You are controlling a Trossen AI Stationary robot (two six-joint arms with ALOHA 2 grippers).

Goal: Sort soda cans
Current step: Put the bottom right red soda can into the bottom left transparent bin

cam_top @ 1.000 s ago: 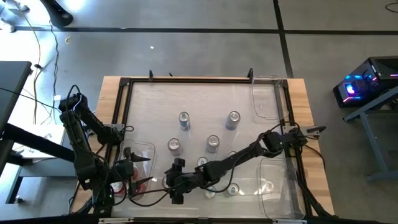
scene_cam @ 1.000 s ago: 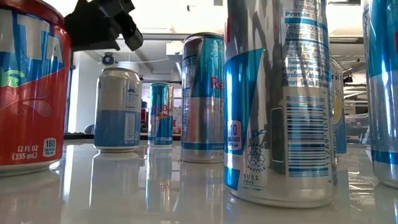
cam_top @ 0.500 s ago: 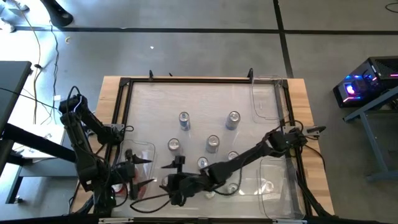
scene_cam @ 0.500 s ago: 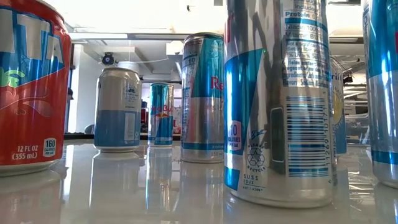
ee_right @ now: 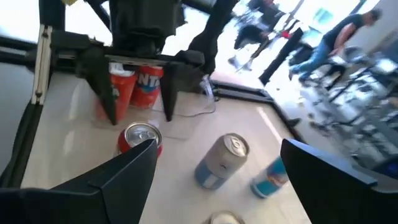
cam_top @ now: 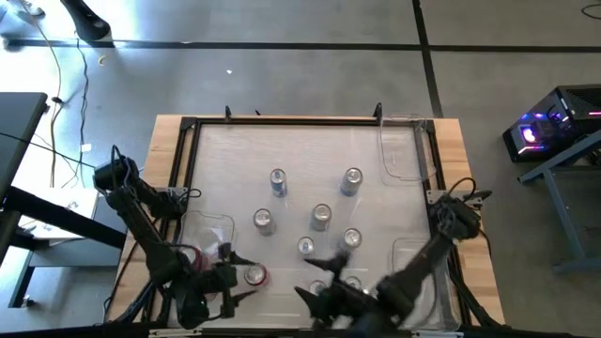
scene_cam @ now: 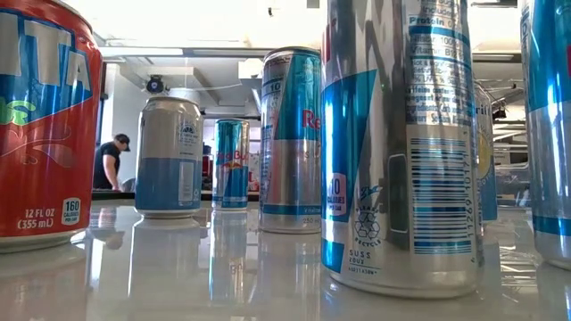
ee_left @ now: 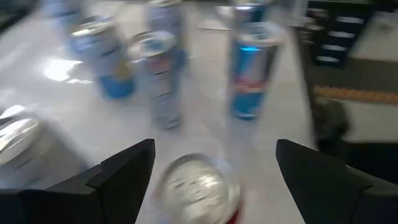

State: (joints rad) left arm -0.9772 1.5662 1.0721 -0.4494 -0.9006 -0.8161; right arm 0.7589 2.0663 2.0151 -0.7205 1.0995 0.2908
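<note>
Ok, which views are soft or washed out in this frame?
Left wrist view: motion-blurred throughout, the red can between the open left tool's fingers smeared. Low view: sharp cans, ceiling blown out, glossy table mirroring them. Right wrist view: windows overexposed.

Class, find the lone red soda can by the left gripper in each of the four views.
High view: red can, lower left, just right of the left gripper.
Low view: red can, far left, cut by the edge.
Left wrist view: red can, bottom middle, top showing.
Right wrist view: red can, lower left.
Shared landmark: the short pale-blue can.
</note>
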